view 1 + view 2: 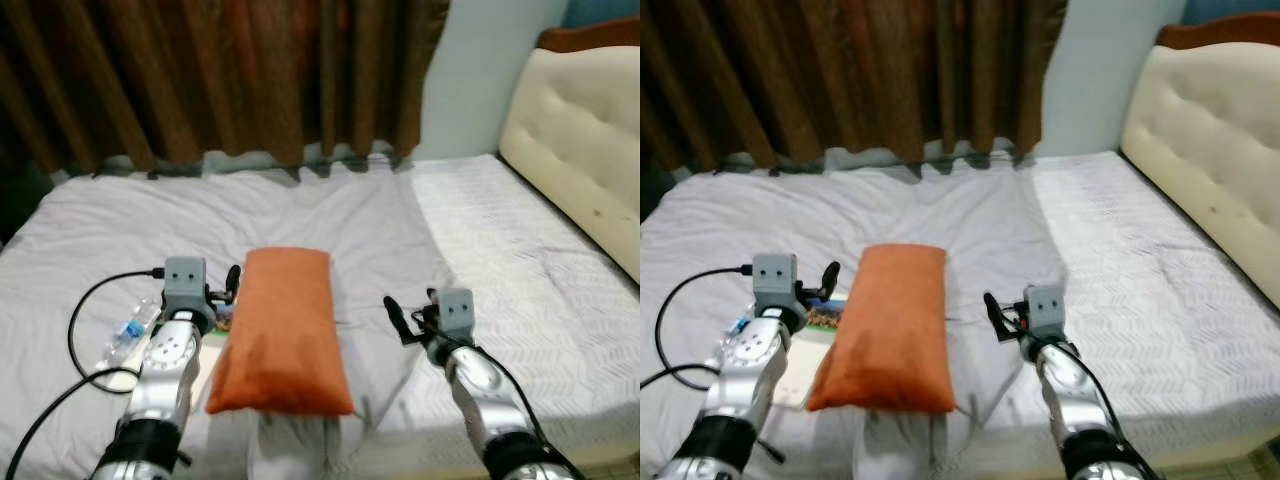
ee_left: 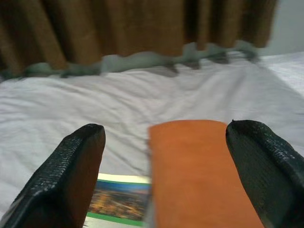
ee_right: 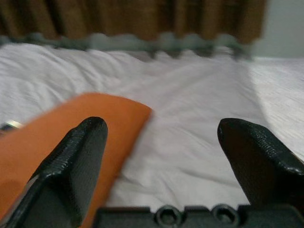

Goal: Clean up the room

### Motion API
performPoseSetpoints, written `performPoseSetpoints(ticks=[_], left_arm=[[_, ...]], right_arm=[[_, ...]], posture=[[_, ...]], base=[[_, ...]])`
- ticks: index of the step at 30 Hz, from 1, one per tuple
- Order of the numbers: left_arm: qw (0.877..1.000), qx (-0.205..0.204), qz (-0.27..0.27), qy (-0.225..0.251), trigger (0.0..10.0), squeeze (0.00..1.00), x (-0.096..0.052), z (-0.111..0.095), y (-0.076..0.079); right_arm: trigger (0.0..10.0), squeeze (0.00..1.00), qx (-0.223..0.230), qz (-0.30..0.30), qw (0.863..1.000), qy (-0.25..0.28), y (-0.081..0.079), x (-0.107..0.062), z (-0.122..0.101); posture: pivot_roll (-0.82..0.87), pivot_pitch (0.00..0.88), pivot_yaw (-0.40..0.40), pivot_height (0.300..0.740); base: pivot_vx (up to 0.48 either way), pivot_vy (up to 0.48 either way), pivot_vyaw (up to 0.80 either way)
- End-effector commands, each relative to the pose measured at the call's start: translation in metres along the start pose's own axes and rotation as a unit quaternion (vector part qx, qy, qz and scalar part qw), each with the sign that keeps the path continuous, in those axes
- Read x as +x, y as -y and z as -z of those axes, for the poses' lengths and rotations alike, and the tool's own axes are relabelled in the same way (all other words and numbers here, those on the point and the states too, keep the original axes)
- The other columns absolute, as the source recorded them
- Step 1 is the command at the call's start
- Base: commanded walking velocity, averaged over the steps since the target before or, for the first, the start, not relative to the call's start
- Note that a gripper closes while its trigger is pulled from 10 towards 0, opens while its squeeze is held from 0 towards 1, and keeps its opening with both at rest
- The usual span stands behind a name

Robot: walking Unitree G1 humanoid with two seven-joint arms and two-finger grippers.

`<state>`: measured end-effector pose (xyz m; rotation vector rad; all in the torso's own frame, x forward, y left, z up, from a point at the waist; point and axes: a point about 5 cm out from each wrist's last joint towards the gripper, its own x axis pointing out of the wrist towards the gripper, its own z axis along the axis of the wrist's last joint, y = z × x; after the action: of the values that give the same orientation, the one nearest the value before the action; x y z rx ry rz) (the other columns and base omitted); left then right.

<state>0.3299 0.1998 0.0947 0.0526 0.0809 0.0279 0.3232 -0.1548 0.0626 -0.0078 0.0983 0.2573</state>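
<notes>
Orange pillow [image 1: 283, 332] lies lengthwise on the bed [image 1: 520, 250], overhanging its near edge. Left gripper [image 2: 166, 166] and right gripper [image 3: 161, 156] flank the pillow, both spread wide and empty. Best to close in evenly on both long sides, avoiding the booklet [image 2: 118, 202] beside the pillow.

Soft, even indoor light, brightest across the white bed [image 1: 500, 250] on the right side. The brown curtain [image 1: 220, 70] sits dim and murky. Head views are slightly soft; both wrist views blur noticeably, with the background behind the near black fingers [image 2: 71, 175] out of focus. The orange pillow [image 1: 285, 330] casts a faint shadow.
</notes>
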Motion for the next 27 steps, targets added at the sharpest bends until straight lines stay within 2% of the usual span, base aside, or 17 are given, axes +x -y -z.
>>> performPoseSetpoints(ticks=[1,6,7,8,9,10,12,13,14,16,17,18,19,20,22,24,27], left_arm=[[1.0,-0.001,-0.012,0.0,10.0,0.0,0.0,-0.001,-0.005],[1.0,-0.01,-0.013,0.009,10.0,0.0,-0.002,-0.003,-0.003],[1.0,-0.012,-0.011,0.013,10.0,0.0,-0.001,-0.005,-0.004],[1.0,-0.012,-0.011,0.013,10.0,0.0,-0.001,-0.005,-0.004],[0.999,-0.032,-0.013,0.015,10.0,0.0,0.002,-0.009,-0.006],[0.996,-0.089,-0.005,-0.013,10.0,0.0,0.01,-0.008,-0.011],[0.983,-0.173,0.012,-0.056,10.0,0.0,0.02,-0.004,-0.015],[0.978,-0.195,0.018,-0.069,10.0,0.0,0.021,-0.002,-0.016],[0.971,-0.219,0.015,-0.093,10.0,0.0,0.022,0.004,-0.019],[0.971,-0.219,0.015,-0.093,10.0,0.0,0.022,0.004,-0.019],[0.964,-0.238,0.02,-0.119,10.0,0.0,0.022,0.01,-0.019],[0.951,-0.276,0.035,-0.137,10.0,0.0,0.024,0.013,-0.016],[0.941,-0.302,0.047,-0.146,10.0,0.0,0.025,0.013,-0.012],[0.935,-0.317,0.062,-0.144,10.0,0.0,0.027,0.009,-0.01],[0.932,-0.326,0.071,-0.141,10.0,0.0,0.029,0.006,-0.009],[0.929,-0.333,0.089,-0.133,10.0,0.0,0.034,-0.004,-0.009],[0.925,-0.343,0.106,-0.123,10.0,0.0,0.039,-0.014,-0.006]], right_arm=[[10.0,0.0,-0.001,-0.009,1.0,-0.007,-0.003,0.002,0.0],[10.0,0.0,0.022,-0.031,0.999,-0.007,-0.01,0.01,-0.005],[10.0,0.0,0.047,-0.039,0.998,-0.011,-0.013,0.014,-0.007],[10.0,0.0,0.047,-0.039,0.998,-0.011,-0.013,0.014,-0.007],[10.0,0.0,0.079,-0.046,0.996,-0.021,-0.017,0.02,-0.009],[10.0,0.0,0.113,-0.052,0.991,-0.04,-0.022,0.026,-0.009],[10.0,0.0,0.152,-0.057,0.984,-0.07,-0.029,0.032,-0.007],[10.0,0.0,0.162,-0.059,0.982,-0.078,-0.03,0.032,-0.006],[10.0,0.0,0.179,-0.053,0.978,-0.091,-0.032,0.032,-0.002],[10.0,0.0,0.179,-0.053,0.978,-0.091,-0.032,0.032,-0.002],[10.0,0.0,0.196,-0.048,0.974,-0.103,-0.033,0.031,0.002],[10.0,0.0,0.222,-0.042,0.968,-0.109,-0.035,0.032,0.004],[10.0,0.0,0.24,-0.038,0.963,-0.112,-0.037,0.032,0.005],[10.0,0.0,0.252,-0.039,0.961,-0.107,-0.039,0.034,0.002],[10.0,0.0,0.258,-0.041,0.96,-0.103,-0.04,0.035,0.0],[10.0,0.0,0.289,-0.036,0.952,-0.091,-0.04,0.04,-0.007],[10.0,0.0,0.313,-0.023,0.946,-0.082,-0.04,0.044,-0.014]], posture=[[0.03,0.0,0.032,0.74],[0.04,0.0,0.025,0.74],[0.05,0.0,0.023,0.74],[0.05,0.0,0.023,0.74],[0.06,0.0,0.02,0.74],[0.08,0.021,0.01,0.74],[0.1,0.075,0.0,0.74],[0.11,0.091,-0.004,0.74],[0.13,0.144,-0.008,0.74],[0.13,0.144,-0.008,0.74],[0.13,0.205,-0.006,0.74],[0.15,0.291,-0.006,0.74],[0.15,0.291,-0.006,0.74],[0.13,0.362,0.008,0.74],[0.13,0.362,0.008,0.74],[0.11,0.464,0.022,0.74],[0.08,0.506,0.025,0.74]], base=[[0.469,0.0,0.0],[0.469,0.0,0.0],[0.469,0.0,0.0],[0.469,0.0,0.0],[0.469,0.0,0.0],[0.0,0.0,0.0],[0.0,0.0,0.0],[0.0,0.0,0.0],[0.0,0.0,0.0],[0.0,0.0,0.0],[0.0,0.0,0.0],[0.0,0.0,0.0],[0.0,0.0,0.0],[0.0,0.0,0.0],[0.0,0.0,0.0],[0.0,0.0,0.0],[0.0,0.0,0.0]])
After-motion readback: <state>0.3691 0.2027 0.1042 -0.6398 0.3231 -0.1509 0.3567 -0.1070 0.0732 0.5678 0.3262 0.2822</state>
